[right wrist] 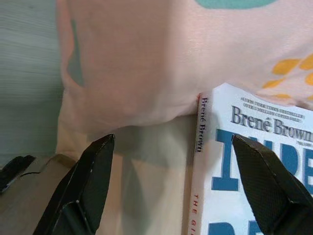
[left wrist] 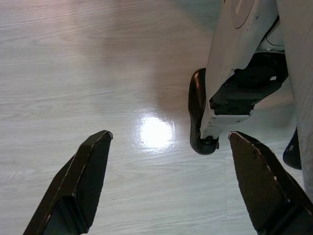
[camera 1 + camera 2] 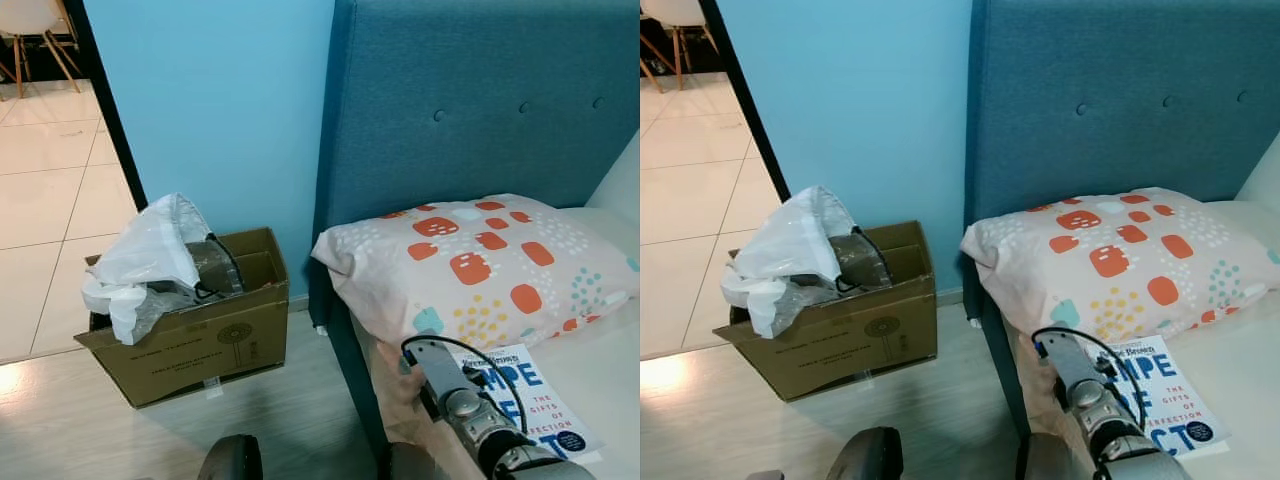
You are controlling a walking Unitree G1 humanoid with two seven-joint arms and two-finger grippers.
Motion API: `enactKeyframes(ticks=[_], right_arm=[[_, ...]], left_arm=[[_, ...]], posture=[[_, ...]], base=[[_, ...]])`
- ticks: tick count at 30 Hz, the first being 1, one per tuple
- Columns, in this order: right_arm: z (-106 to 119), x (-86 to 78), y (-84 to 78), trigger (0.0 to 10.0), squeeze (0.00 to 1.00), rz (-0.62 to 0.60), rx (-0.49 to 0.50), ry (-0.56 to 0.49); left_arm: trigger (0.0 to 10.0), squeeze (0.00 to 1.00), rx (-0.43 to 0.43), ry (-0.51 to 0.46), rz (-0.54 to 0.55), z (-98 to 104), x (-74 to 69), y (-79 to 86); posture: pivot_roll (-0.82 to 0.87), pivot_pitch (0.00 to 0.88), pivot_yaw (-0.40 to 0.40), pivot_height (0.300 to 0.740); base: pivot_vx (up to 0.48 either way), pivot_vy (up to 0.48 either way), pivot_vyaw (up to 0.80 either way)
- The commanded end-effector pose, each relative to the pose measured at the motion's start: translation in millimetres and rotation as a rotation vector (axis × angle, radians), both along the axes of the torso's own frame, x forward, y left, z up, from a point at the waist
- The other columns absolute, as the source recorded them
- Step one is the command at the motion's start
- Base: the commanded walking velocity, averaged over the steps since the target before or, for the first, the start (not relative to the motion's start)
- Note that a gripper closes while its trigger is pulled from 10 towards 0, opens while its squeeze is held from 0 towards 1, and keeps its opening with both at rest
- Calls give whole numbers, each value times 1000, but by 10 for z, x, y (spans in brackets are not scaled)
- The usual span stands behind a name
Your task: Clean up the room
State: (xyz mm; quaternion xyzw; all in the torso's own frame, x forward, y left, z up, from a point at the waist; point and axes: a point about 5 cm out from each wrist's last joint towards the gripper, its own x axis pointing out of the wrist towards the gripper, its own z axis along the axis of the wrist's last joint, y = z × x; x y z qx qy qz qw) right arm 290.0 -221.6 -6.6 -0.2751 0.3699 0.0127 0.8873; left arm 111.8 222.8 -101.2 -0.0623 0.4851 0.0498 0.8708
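Two black fingers of the right gripper (image 1: pixel 171 191) stand wide apart and empty over the bed's edge, straddling the spine of the book (image 1: pixel 254 166). The book lies flat just ahead, its long axis running along the fingers. Directly beyond, the pillow (image 3: pixel 480 260) touches the book's top. The left gripper (image 2: pixel 166 186) hangs open above the floor; the cardboard box (image 3: pixel 190 335) stands well apart.

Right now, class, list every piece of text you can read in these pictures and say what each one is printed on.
"Brené Brown" – front cover of the book on the bed, beside the pillow.
"Brené Brown" – the book's spine, in dark letters.
"THE GIFTS OF", then "…ECTION" – lower cover; the big blue title is partly hidden.
Print and round logo on the cardboard box – too small to read.
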Motion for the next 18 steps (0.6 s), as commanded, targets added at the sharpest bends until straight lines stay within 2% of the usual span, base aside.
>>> enactKeyframes(ticks=[1, 2, 5, 6, 12, 16, 18], right_arm=[[8, 12, 15, 10000, 137, 16, 19, 1], [-3, -5, -5, 10000, 0, 48, 24, 36], [-3, -5, -5, 10000, 0, 48, 24, 36], [13, -28, -125, 0, 0, 97, -22, 89], [66, -26, -267, 0, 0, 114, -66, 113], [47, -60, -299, 0, 0, 117, -57, 159], [-1, -122, -312, 0, 0, 120, -33, 214]], left_arm=[[10000, 0, -10, 16, -12, -19, -20, -47], [10000, 0, -10, 14, -12, -17, -11, -50], [10000, 0, -10, 14, -12, -17, -11, -50], [10000, 0, -12, 12, -12, -15, 3, -59], [10000, 0, -14, 17, -13, -21, -4, -70], [10000, 0, -14, 21, -13, -24, -12, -73], [10000, 0, -14, 23, -11, -25, -13, -73]], posture=[[112, 67, -59, 570], [110, 65, -60, 570], [110, 65, -60, 570], [103, 62, -59, 570], [94, 59, -58, 570], [91, 57, -61, 570], [92, 57, -62, 570]], base=[[0, 0, 0], [0, 0, 0], [0, 0, 0], [0, 0, 0], [0, 0, 0], [0, 0, 0], [0, 0, 0]])
